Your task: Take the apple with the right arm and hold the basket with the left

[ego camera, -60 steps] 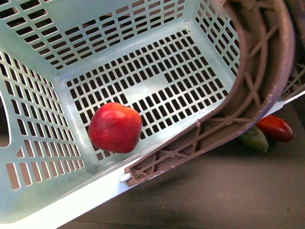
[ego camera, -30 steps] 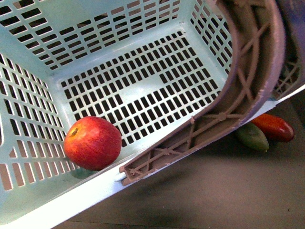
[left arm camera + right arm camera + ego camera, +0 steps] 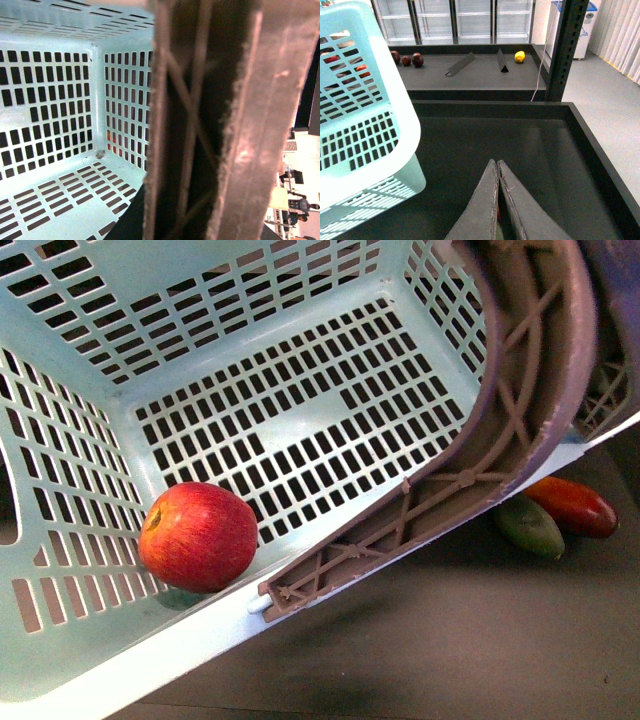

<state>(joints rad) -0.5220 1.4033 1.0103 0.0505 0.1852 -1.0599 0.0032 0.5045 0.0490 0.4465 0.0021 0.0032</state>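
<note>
My right pincer point(image 3: 497, 164) is pressed together, its two grey fingers point(image 3: 480, 210) meeting at the tips with nothing in them, and it hangs over a dark tray point(image 3: 580, 145) just beside the basket point(image 3: 365, 125). My left wrist view is filled by the brown ribbed handle point(image 3: 240, 125), so close that I cannot tell how my left pincer stands or whether it has the handle. No writing shows large enough for me to read; the blue-topped cabinet point(image 3: 580, 10) at the back is too small to make out.

The apple point(image 3: 198, 536) lies inside the tilted basket point(image 3: 120, 670), in the near left corner of the slotted floor, against the walls there. The handle point(image 3: 520, 390) swings across the basket's right side and hides part of that wall. Outside, under the rim, a red-orange mango point(image 3: 572, 506) and a green mango point(image 3: 530, 526) lie side by side on the dark surface. A black post point(image 3: 567, 50) stands beyond the tray, and a shelf behind holds dark red fruit point(image 3: 406, 59) and a yellow fruit point(image 3: 520, 56)
</note>
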